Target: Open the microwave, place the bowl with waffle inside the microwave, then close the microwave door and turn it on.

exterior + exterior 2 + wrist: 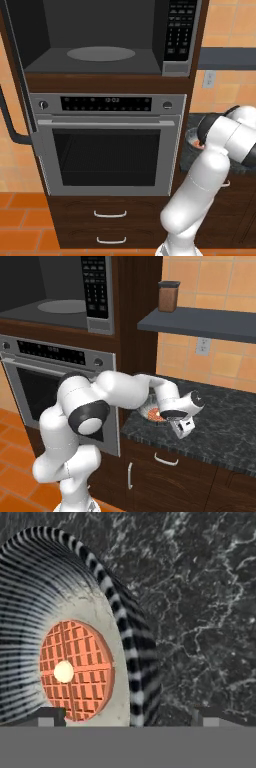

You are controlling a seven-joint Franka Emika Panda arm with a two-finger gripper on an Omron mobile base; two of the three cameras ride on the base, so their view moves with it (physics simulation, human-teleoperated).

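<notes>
The microwave (pixel 107 37) sits up in the dark wood cabinet with its cavity wide open, round grey turntable (pixel 101 53) bare, keypad column (pixel 179 27) on the right side. The microwave door (pixel 12 75) is swung all the way out to the left, seen edge-on in the left base view, with its dark handle bar (pixel 9 122) curving out past it. Right under the microwave is the silver oven (pixel 107 145), shut. Off to the right, the dark speckled surface (pixel 225 426) carries the bowl (pixel 75 612), which sits near the surface's left end, close to the cabinet. It's a ribbed, stripy-sided thing with the waffle (pixel 77 669) lying flat in the bottom, reddish-orange with a pale dot on it. The hand (pixel 182 423) hangs right over the bowl's rim with its fingers spread wide, one fingertip (pixel 47 716) inside the bowl over the waffle's edge, the other outside over the surface, nothing grasped.
</notes>
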